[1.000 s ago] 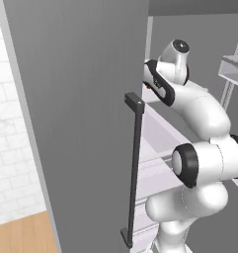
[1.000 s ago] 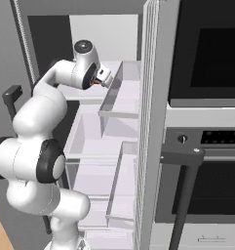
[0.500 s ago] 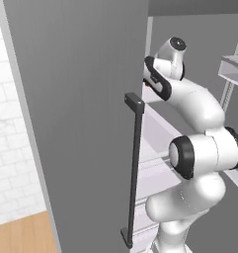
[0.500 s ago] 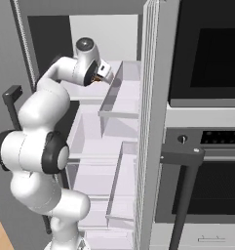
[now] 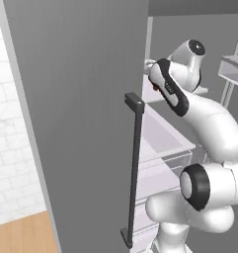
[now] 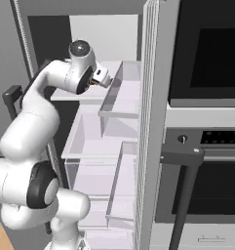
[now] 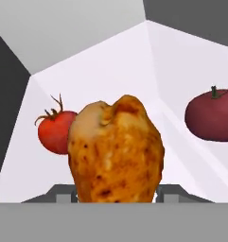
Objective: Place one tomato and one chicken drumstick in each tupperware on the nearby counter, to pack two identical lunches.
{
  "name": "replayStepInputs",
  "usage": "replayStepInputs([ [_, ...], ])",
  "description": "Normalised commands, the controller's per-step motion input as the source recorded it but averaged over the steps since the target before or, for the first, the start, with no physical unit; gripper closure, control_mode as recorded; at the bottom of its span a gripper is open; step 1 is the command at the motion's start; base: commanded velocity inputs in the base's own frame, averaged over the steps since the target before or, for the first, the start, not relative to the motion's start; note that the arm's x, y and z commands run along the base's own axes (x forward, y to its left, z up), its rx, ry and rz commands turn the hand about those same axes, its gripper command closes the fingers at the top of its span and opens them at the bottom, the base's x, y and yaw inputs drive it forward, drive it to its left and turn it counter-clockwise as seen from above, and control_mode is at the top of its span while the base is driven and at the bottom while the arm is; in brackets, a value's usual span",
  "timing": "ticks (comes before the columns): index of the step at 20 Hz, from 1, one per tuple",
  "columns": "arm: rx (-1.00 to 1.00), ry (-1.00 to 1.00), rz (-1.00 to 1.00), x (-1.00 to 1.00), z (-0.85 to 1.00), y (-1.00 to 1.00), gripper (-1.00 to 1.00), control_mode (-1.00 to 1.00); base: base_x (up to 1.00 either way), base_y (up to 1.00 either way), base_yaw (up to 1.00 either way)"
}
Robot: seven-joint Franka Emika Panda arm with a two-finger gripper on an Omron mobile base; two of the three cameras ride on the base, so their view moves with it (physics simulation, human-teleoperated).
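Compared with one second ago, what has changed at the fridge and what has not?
The gripper has closed on the drumstick on the fridge shelf; a second ago it was open. The arm's elbow has shifted a little in both base views. The two tomatoes lie behind the drumstick. The fridge door stays open and the base has not driven.
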Motion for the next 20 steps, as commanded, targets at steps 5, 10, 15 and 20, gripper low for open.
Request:
replayStepInputs([
  [5,0.0,0.0,0.0,-1.0,0.0,0.03,1.0,-1.0,0.0,0.0,0.0],
  [10,0.0,0.0,0.0,-1.0,0.0,0.0,1.0,-1.0,0.0,0.0,0.0],
  [15,0.0,0.0,0.0,-1.0,0.0,0.04,1.0,-1.0,0.0,0.0,0.0],
  [20,-0.01,0.0,0.0,-0.81,-0.05,0.11,1.0,-1.0,0.0,0.0,0.0],
])
